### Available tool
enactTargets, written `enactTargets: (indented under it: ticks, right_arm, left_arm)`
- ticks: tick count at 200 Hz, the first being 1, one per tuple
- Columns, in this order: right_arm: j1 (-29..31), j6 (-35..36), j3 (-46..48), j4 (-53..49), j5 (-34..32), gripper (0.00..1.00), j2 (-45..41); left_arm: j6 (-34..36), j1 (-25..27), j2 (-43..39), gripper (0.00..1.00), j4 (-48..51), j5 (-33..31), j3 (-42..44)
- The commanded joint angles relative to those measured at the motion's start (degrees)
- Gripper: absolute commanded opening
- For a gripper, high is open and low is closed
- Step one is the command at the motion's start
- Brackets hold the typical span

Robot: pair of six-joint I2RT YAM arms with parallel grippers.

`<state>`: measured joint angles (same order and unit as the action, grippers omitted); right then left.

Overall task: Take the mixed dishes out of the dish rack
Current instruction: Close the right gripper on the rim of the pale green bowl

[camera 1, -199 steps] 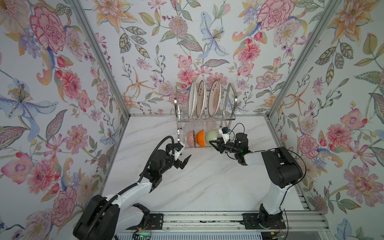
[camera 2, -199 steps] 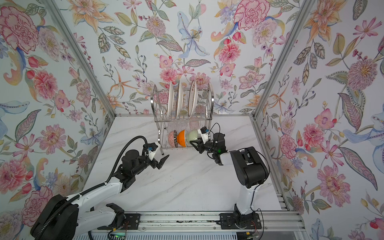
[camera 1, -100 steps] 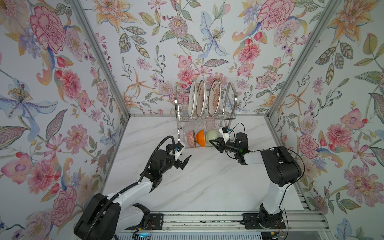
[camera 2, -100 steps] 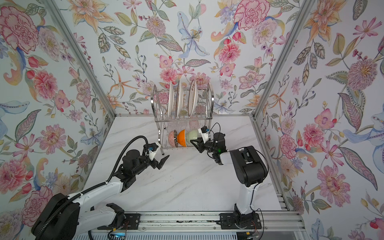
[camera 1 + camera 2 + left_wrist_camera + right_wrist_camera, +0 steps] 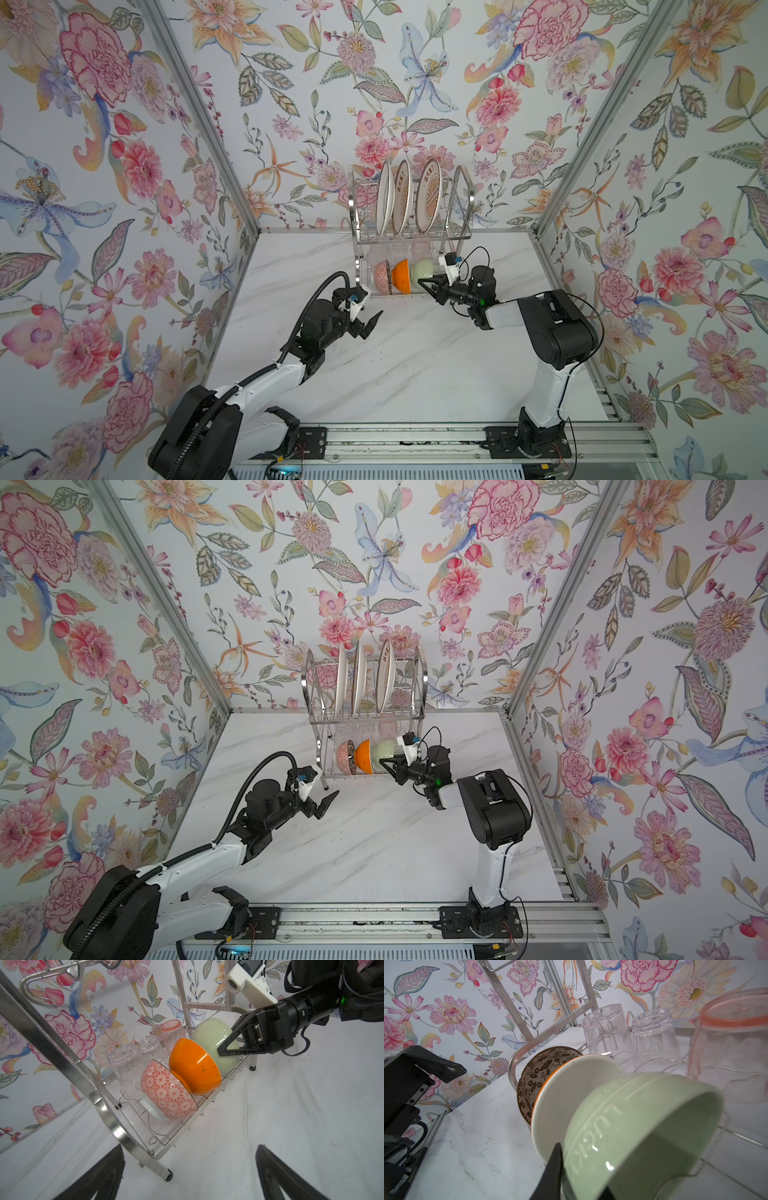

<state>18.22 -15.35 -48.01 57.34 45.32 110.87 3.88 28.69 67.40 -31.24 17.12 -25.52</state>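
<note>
The dish rack (image 5: 411,237) (image 5: 365,719) stands at the back of the table. Three plates (image 5: 428,195) are upright on its upper tier. On the lower tier a patterned bowl (image 5: 168,1093), an orange bowl (image 5: 193,1066) and a pale green bowl (image 5: 212,1032) (image 5: 633,1126) lean in a row, with clear cups (image 5: 126,1068) and a pink cup (image 5: 726,1047) behind them. My right gripper (image 5: 424,282) (image 5: 579,1176) is shut on the pale green bowl's rim, one finger outside the wall and one inside. My left gripper (image 5: 372,324) (image 5: 190,1151) hangs open by the rack's front left leg, holding nothing.
The marble table (image 5: 415,365) spreads in front of the rack between the two arms. Floral walls close in the left, back and right sides. A metal rail (image 5: 415,436) carrying both arm bases runs along the front edge.
My right gripper's jaws have narrowed onto the green bowl's rim. Both arms stay about where they were, and the left gripper remains open.
</note>
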Motion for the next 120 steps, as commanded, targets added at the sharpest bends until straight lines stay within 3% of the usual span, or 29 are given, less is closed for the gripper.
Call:
enactTargets:
  ticks: [1, 120]
  right_arm:
    - [-0.4, -0.4, -1.1, 5.8, 1.2, 0.17, 0.5]
    - [-1.7, -6.1, -1.8, 14.6, 2.6, 0.07, 3.3]
  left_arm:
    - [0.5, 0.8, 0.8, 0.99, -1.1, -1.2, -1.3]
    - [0.6, 0.8, 1.7, 0.99, -1.4, -1.1, -2.0]
